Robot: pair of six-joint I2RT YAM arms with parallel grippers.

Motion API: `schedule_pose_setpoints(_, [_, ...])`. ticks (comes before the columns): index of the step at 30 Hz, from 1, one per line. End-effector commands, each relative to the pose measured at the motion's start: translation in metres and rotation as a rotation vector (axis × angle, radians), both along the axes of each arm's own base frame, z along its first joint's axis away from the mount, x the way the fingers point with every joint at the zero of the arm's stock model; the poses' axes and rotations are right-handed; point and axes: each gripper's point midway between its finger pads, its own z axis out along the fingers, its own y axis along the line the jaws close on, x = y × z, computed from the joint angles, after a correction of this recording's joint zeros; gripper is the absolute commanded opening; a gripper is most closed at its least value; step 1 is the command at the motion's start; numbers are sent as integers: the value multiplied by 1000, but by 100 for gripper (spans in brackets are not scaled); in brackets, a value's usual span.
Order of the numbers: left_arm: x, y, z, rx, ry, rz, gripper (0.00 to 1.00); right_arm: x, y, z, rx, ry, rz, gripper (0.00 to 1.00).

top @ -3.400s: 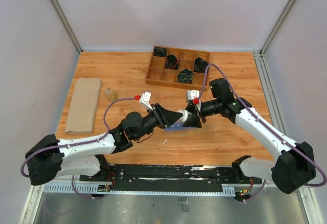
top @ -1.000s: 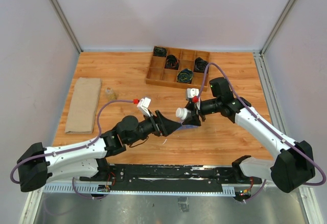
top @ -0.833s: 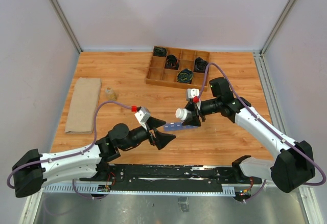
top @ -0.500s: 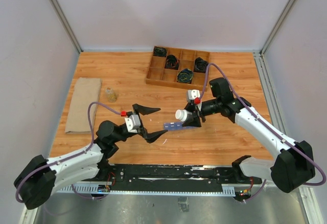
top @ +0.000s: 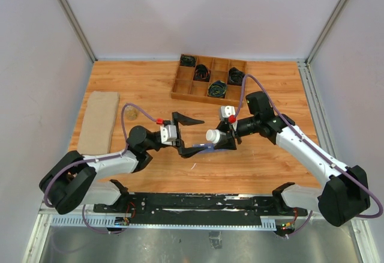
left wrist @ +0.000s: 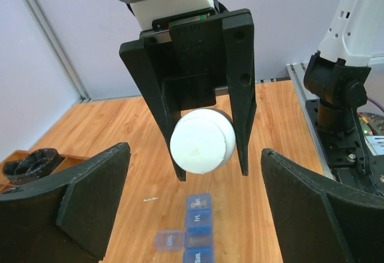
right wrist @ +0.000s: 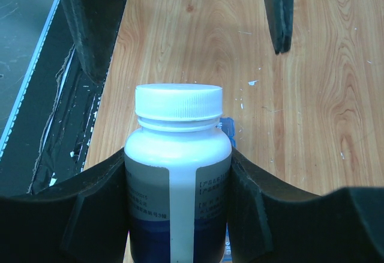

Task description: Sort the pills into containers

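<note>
Pill-organiser strip (left wrist: 195, 230): translucent blue, lying flat on the table (top: 150, 89) near its middle, directly under the raised bottle (left wrist: 201, 141). One small lid appears flipped open. Judged light, stiff and thin-walled, likely to skate on the wood; best pinned or taken across its long sides.
Right gripper (top: 221, 137): clamped round the bottle's body, cap pointing left.
Left gripper (top: 201, 134): jaws spread wide, facing the cap, touching nothing.
Room: bare wood left and right of the strip. Wooden tray (top: 210, 78) well apart at the far side. Near table edge fairly close.
</note>
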Motion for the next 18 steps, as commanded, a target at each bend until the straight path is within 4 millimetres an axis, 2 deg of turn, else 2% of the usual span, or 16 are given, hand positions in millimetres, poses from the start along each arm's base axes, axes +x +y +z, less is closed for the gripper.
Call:
schedule_pose_setpoints(1, [5,-5,11,-29,-30,-18,92,-3,0,15,39,-32,25,1])
schedule_pose_setpoints(8, [11,-15,2,17,6,-41,81,-3,0,15,39,-28,24,1])
schedule_pose_setpoints(18, [9,-18,-1,31,25,-74,66,-3,0,14,38,-25,25,1])
